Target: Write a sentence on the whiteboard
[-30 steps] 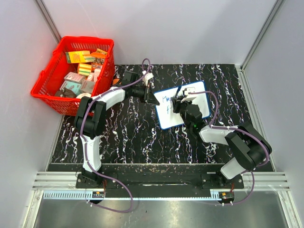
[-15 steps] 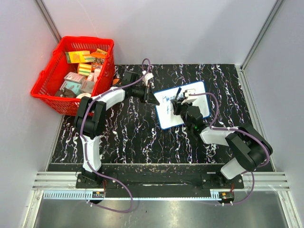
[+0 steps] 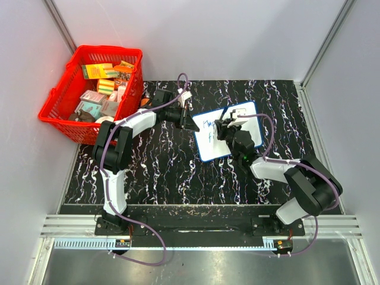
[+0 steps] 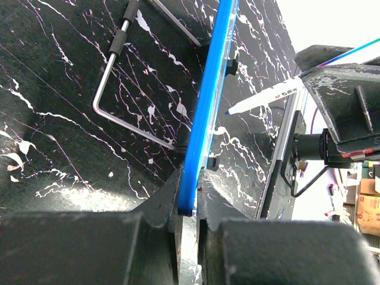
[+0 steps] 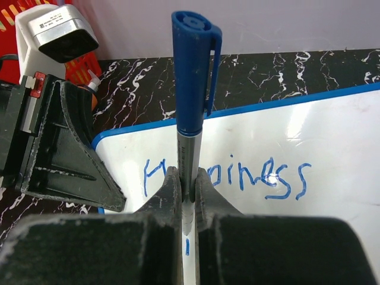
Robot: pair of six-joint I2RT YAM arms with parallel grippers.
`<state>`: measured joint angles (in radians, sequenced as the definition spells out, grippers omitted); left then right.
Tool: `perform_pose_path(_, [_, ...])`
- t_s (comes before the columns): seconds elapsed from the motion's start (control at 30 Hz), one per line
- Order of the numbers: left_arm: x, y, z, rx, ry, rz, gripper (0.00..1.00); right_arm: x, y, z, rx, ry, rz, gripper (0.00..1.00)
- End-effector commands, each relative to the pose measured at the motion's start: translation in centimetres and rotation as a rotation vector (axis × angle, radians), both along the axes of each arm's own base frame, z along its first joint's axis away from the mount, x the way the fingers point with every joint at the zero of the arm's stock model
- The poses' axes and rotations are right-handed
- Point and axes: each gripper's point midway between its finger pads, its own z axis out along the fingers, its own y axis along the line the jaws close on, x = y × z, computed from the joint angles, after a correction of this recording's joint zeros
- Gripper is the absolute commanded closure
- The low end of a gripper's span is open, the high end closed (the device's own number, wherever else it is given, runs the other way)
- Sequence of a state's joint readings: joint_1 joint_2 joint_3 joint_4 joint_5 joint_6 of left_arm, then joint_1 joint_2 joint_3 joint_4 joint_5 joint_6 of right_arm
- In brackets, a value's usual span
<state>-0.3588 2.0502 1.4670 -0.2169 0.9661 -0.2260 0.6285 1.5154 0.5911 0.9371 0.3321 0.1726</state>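
Pinching a marker [image 5: 191, 77] tight in the right gripper [image 5: 187, 178], jaws almost together with only the thin grey body between them; standing straight up out of the fingers, blue cap on the top end; pointing down at the whiteboard [image 5: 332, 148], tip hidden behind the fingers in the right wrist view, right by the white face in the left wrist view, too close to tell whether touching; clamped narrow with the left gripper [image 4: 189, 199] on the board's blue rim at its left edge; seen edge-on there, lifted off the black marbled table [image 3: 160, 172] with a bent metal rod [image 4: 113, 89] under it; sitting near the middle of the table in the top view, turned a little, between the two grippers; showing the sentence [image 5: 261, 175] in thin blue letters, first line reading about "Happiness" with the marker in front of some letters, a second line begun lower down; off at the back left corner, a red basket [image 3: 110, 48] full of small boxes.
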Motion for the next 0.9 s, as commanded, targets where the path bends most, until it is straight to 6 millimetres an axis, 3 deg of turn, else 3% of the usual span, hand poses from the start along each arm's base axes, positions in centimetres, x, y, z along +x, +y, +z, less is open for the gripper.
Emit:
perform_pose_path(0.0, [0.6, 2.5, -6.3, 0.236, -0.052, 0.068, 1.00, 1.1, 0.2, 2.0, 0.035, -0.064, -0.032, 1.00])
perform_pose_path(0.43, [0.3, 2.5, -6.3, 0.235, -0.051, 0.067, 1.00, 1.9, 0.2, 0.3, 0.028, -0.030, -0.057, 1.00])
perform_pose_path(0.77, [0.3, 2.5, -6.4, 0.237, -0.050, 0.068, 1.00, 0.6, -0.9, 1.9, 0.036, -0.058, -0.060, 1.00])
perform_pose_path(0.87, [0.3, 2.5, -6.3, 0.236, -0.053, 0.068, 1.00, 0.5, -1.1, 1.5, 0.025, -0.050, -0.068, 1.00])
